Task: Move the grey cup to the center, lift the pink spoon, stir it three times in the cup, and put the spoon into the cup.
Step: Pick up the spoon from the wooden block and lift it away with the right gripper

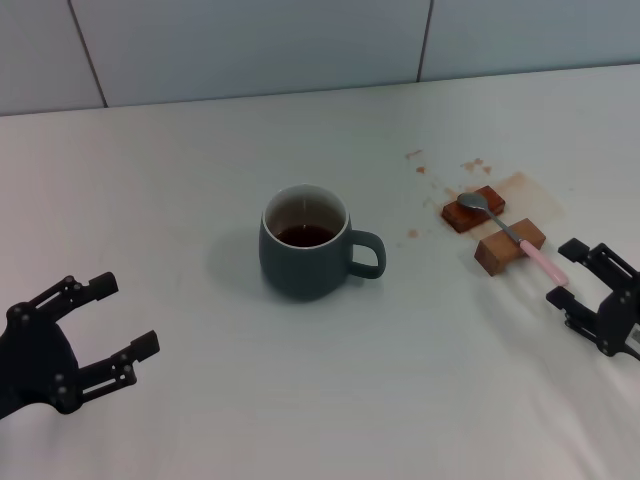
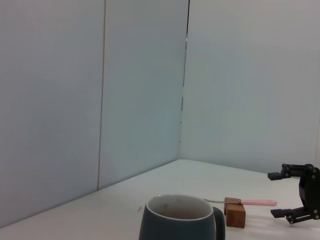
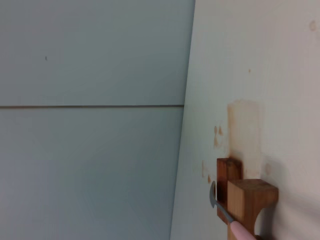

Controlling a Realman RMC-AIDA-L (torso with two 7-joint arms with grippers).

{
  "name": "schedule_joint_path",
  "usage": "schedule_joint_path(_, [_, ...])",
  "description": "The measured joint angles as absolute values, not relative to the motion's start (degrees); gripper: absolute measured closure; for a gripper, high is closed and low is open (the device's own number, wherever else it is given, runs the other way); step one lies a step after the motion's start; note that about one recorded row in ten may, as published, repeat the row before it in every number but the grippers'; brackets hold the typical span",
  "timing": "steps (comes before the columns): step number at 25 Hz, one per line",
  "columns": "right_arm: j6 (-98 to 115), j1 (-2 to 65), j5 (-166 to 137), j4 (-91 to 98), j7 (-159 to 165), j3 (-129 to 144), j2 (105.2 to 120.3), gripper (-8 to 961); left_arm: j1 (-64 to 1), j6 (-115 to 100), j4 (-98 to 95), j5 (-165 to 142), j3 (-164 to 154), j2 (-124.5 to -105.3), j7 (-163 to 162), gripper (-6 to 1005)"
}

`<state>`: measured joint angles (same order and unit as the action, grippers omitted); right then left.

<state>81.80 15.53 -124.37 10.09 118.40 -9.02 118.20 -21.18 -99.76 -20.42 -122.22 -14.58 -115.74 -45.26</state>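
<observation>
Mid-table, the grey cup (image 1: 305,243) stands upright, handle toward the robot's right, brown liquid inside. Right of it, the pink spoon (image 1: 512,232) lies across two wooden blocks (image 1: 492,232), bowl on the far one, pink handle overhanging the near one toward the right gripper (image 1: 578,274), fingers spread, holding nothing. Left gripper (image 1: 110,320) sits near-left, well apart from the cup, fingers released. Brown stains (image 1: 520,185) mark the table (image 1: 180,160) around the blocks.

The head camera looks down over the bench (image 1: 200,400). The left wrist camera sits low, facing across it; the right wrist camera hangs close. All three catch the wooden blocks (image 1: 508,247).
</observation>
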Motion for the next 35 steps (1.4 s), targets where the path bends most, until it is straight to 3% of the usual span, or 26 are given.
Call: schedule_joint_path(35, [77.4,19.4,-124.4,9.5,120.5,-7.9,117.58,247,-20.7,-101.4,-20.2,-119.0,-14.5,-115.93,-45.3,139])
